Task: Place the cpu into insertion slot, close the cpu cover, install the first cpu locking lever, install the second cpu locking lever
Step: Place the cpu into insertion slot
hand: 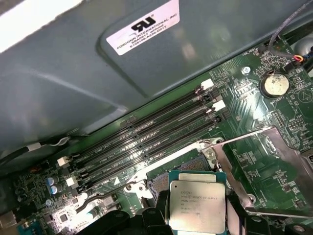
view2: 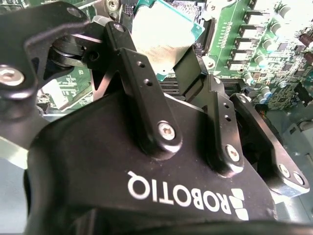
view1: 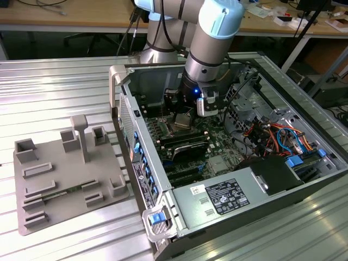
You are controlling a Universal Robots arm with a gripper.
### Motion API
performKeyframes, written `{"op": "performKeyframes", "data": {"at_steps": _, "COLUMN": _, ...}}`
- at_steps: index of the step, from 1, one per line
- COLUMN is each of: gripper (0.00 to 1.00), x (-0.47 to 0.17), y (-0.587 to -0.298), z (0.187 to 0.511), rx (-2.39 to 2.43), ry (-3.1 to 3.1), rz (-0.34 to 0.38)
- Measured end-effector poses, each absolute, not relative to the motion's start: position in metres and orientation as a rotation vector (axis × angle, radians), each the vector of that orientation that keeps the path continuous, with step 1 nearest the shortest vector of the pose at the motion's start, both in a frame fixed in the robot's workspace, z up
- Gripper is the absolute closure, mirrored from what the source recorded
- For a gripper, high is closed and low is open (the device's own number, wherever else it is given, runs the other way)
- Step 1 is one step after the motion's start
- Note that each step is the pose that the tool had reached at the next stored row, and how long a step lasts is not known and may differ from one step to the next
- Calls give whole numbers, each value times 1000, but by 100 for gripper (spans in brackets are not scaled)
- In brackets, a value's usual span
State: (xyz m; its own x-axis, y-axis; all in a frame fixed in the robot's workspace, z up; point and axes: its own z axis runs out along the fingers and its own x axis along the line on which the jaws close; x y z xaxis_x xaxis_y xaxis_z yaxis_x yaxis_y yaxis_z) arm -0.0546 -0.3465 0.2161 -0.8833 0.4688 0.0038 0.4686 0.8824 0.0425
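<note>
Exterior view: the arm (view1: 213,32) reaches down into an open computer case (view1: 142,163) that lies on a ribbed metal tabletop (view1: 60,81). The cpu (view1: 183,119) sits between the jaws, silvery top up, close above the green board inside the case. A grey fixture tray (view1: 60,179) rests outside the case, well apart from the jaws.

Second wrist view: the black fingers (view2: 144,93) are clamped on the cpu (view2: 164,34), pinching two opposite edges. The motherboard (view2: 234,44) lies beyond the jaws.

First wrist view: the cpu (hand: 197,205) is gripped between the jaws over the insertion slot (hand: 160,182), whose dark recess shows just past the chip's edge. Whether chip and slot touch cannot be told. The cpu cover (hand: 288,152) stands open just beside the jaws. Long black memory slots (hand: 146,142) run beyond the slot, farther from the jaws.
</note>
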Motion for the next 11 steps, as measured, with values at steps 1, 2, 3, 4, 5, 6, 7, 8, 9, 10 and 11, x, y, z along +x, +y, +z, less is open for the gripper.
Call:
{"op": "performKeyframes", "data": {"at_steps": 1, "gripper": 45, "x": -55, "y": -346, "z": 216, "rx": 761, "ry": 3040, "rz": 66}}
{"op": "performKeyframes", "data": {"at_steps": 2, "gripper": 45, "x": -55, "y": -346, "z": 216, "rx": 768, "ry": 3039, "rz": 66}}
{"op": "performKeyframes", "data": {"at_steps": 3, "gripper": 45, "x": -55, "y": -347, "z": 216, "rx": 774, "ry": 3037, "rz": 66}}
{"op": "performKeyframes", "data": {"at_steps": 4, "gripper": 45, "x": -55, "y": -347, "z": 216, "rx": 778, "ry": 3036, "rz": 66}}
{"op": "performKeyframes", "data": {"at_steps": 5, "gripper": 45, "x": -55, "y": -347, "z": 216, "rx": 782, "ry": 3035, "rz": 66}}
{"op": "performKeyframes", "data": {"at_steps": 6, "gripper": 45, "x": -55, "y": -347, "z": 216, "rx": 790, "ry": 3033, "rz": 66}}
{"op": "performKeyframes", "data": {"at_steps": 7, "gripper": 45, "x": -55, "y": -347, "z": 216, "rx": 793, "ry": 3032, "rz": 66}}
{"op": "performKeyframes", "data": {"at_steps": 8, "gripper": 45, "x": -55, "y": -347, "z": 216, "rx": 796, "ry": 3031, "rz": 66}}
{"op": "performKeyframes", "data": {"at_steps": 9, "gripper": 45, "x": -55, "y": -347, "z": 216, "rx": 801, "ry": 3030, "rz": 66}}
{"op": "performKeyframes", "data": {"at_steps": 10, "gripper": 45, "x": -55, "y": -347, "z": 216, "rx": 807, "ry": 3028, "rz": 66}}
{"op": "performKeyframes", "data": {"at_steps": 11, "gripper": 45, "x": -55, "y": -347, "z": 216, "rx": 809, "ry": 3027, "rz": 66}}
